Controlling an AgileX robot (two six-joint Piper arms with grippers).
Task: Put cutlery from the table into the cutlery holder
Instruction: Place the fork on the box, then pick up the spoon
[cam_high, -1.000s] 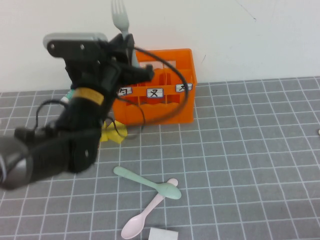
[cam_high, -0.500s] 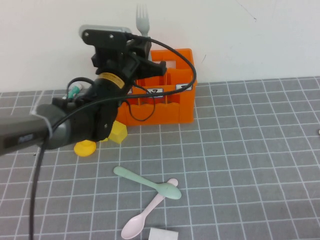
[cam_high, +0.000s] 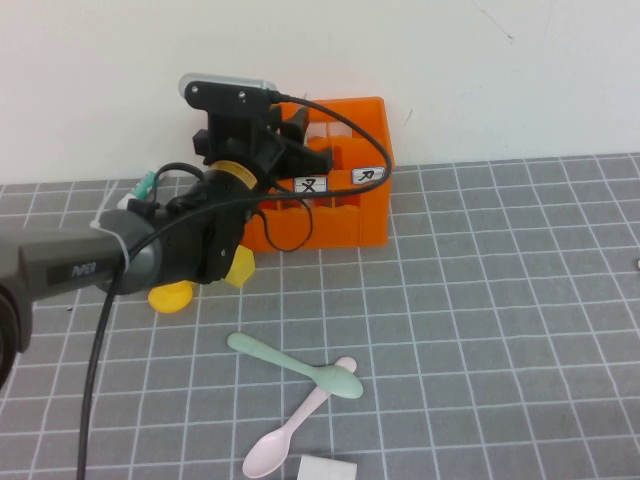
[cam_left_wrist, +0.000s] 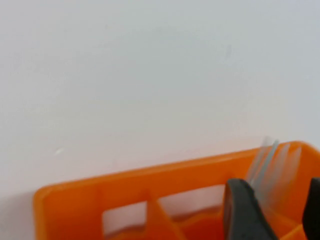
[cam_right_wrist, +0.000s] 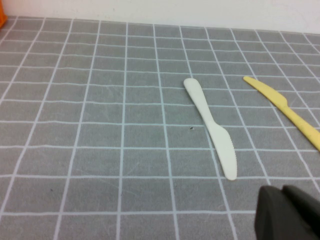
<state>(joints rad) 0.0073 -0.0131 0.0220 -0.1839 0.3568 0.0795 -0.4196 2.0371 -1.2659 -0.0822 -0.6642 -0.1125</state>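
My left gripper hangs over the left part of the orange cutlery holder, with its jaws apart. In the left wrist view the grey-green fork is a blurred streak between the open fingers, inside the holder. The high view does not show the fork. The mint-green spoon and the pale pink spoon lie crossed on the table near the front. My right gripper is shut and empty, low over the table, out of the high view.
A yellow block and a round yellow thing lie left of the holder, with a glue stick behind my arm. A white card lies at the front edge. A white knife and a yellow knife lie near my right gripper.
My left arm moved right and down over the holder. The fork, held upright above the holder before, has dropped out of sight in the high view and the jaws stand apart.
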